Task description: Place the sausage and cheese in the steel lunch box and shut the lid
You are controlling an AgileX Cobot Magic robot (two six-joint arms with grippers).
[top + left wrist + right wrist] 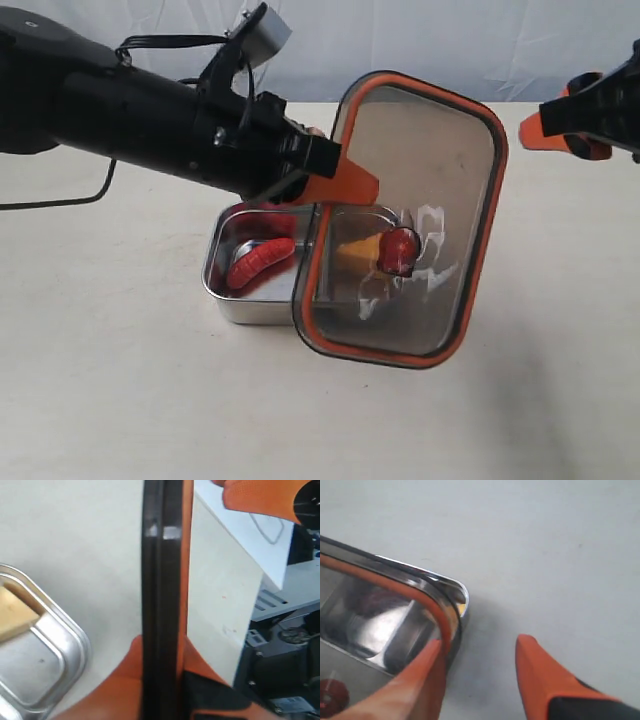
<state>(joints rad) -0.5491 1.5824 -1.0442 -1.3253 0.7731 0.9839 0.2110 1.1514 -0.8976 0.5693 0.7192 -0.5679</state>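
Cream bench top runs back to a white backdrop along its far edge. Over it the left gripper is clamped on the edge of the lid, holding it tilted in the air above the steel lunch box, which sits near the bench's middle with the sausage in one compartment and the cheese in the other. Toward the far right edge hangs the right gripper, fingers partly open, gripping nothing, close by the lid's rim.
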